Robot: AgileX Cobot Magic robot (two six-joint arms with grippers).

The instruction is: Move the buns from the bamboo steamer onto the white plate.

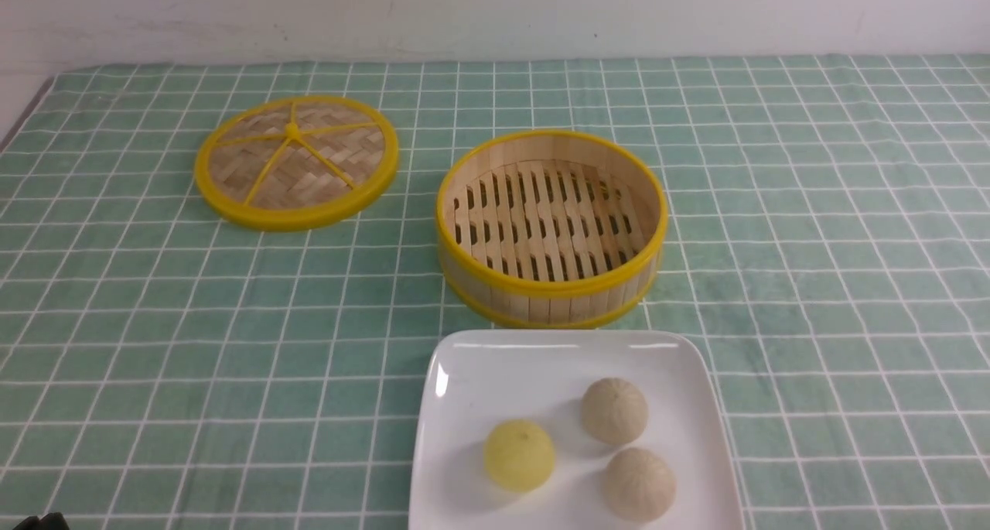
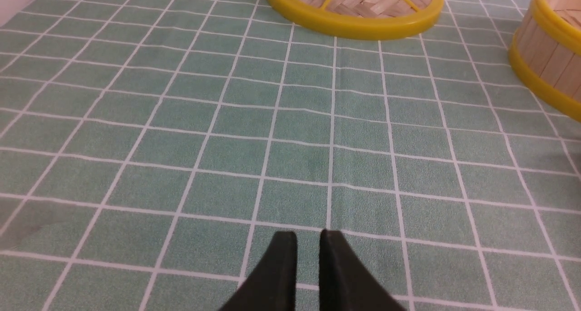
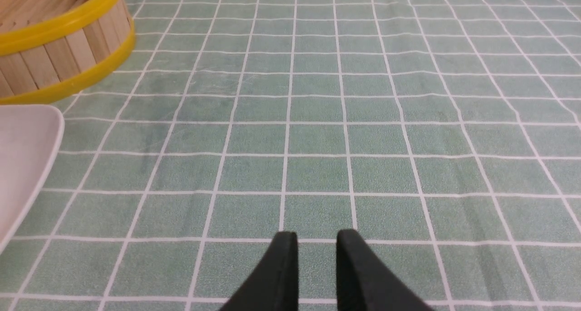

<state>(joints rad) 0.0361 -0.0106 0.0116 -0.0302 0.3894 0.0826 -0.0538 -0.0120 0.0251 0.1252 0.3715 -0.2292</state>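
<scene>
Three buns [image 1: 576,445] sit on the plate [image 1: 464,406], steamer [image 1: 551,224] empty. Both grippers, left gripper [image 2: 308,239] and right gripper [image 3: 316,240], nearly clenched, holding nothing, plate off to their inner sides. Judged done; keep arms parked clear.

There are three round balls in all: one yellow bun [image 1: 519,455], one cream bun [image 1: 614,411] and one slightly tanner ball [image 1: 639,484]. There is one white plate [image 1: 495,375], one bamboo steamer [image 1: 551,282] and one woven lid [image 1: 296,162]. Two grippers are seen, the left gripper [image 2: 308,243] and the right gripper [image 3: 316,243].
</scene>
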